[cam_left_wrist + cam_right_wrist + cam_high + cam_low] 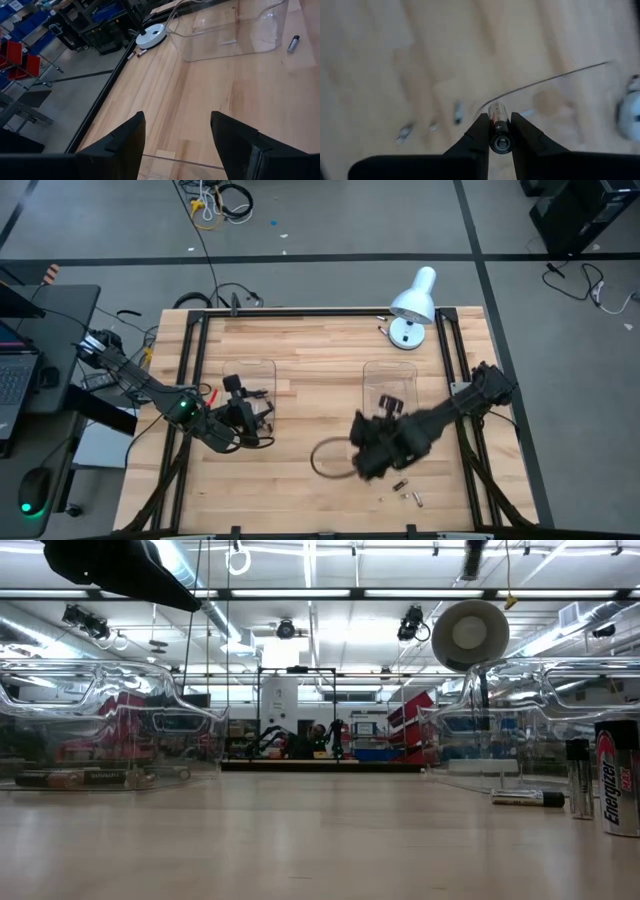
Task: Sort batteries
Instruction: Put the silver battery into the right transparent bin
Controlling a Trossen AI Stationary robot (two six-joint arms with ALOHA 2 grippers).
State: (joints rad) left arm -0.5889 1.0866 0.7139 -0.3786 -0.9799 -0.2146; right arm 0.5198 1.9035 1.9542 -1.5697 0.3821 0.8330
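Battery (500, 131) pinched, R gripper (500, 131), mid-table.

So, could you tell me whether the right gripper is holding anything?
Yes: the right gripper is shut on a dark cylindrical battery, pinched between its fingers.

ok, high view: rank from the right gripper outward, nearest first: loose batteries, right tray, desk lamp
1. Right tray, just behind the gripper.
2. Loose batteries, on the table toward the front edge.
3. Desk lamp, at the table's back edge.
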